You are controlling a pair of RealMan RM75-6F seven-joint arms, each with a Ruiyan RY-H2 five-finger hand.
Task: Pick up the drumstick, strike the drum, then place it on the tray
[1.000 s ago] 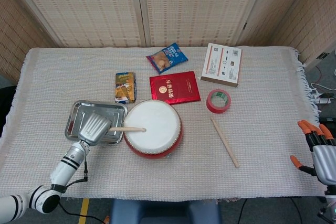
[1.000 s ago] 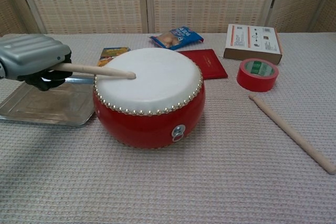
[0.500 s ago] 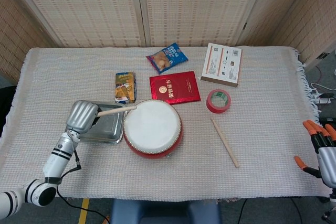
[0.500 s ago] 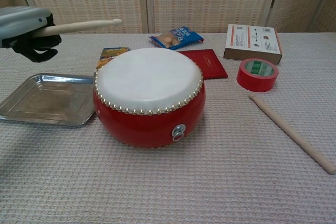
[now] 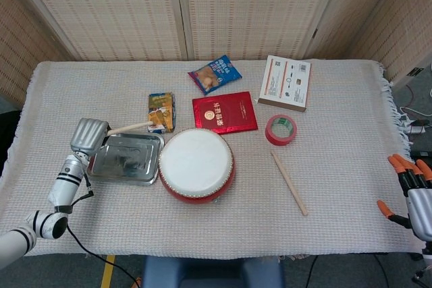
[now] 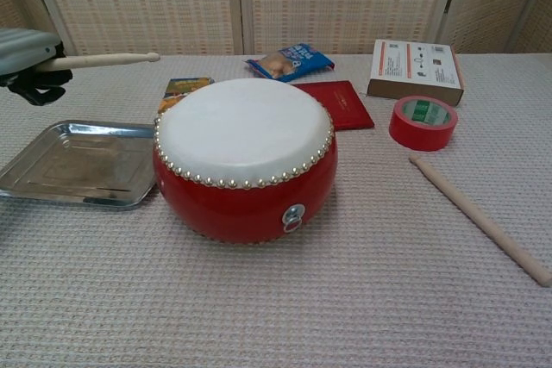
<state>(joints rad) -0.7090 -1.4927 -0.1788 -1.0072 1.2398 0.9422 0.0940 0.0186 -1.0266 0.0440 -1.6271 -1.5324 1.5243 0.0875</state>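
1. The left hand [image 5: 90, 134] gripped the drumstick [image 5: 132, 127] by its butt end, raised above the far left corner of the metal tray [image 5: 128, 166], left of the red drum [image 5: 196, 164].
2. The stick ran roughly level from the hand toward the drum, its tip short of the drumhead and clear of it.
3. The tray lay just left of the drum.
4. A second drumstick [image 5: 289, 181] lay flat to the drum's right.
5. The right hand [image 5: 412, 193] hung far right of the drum, off the table edge, orange-tipped fingers [image 5: 399, 162] apart, holding nothing.
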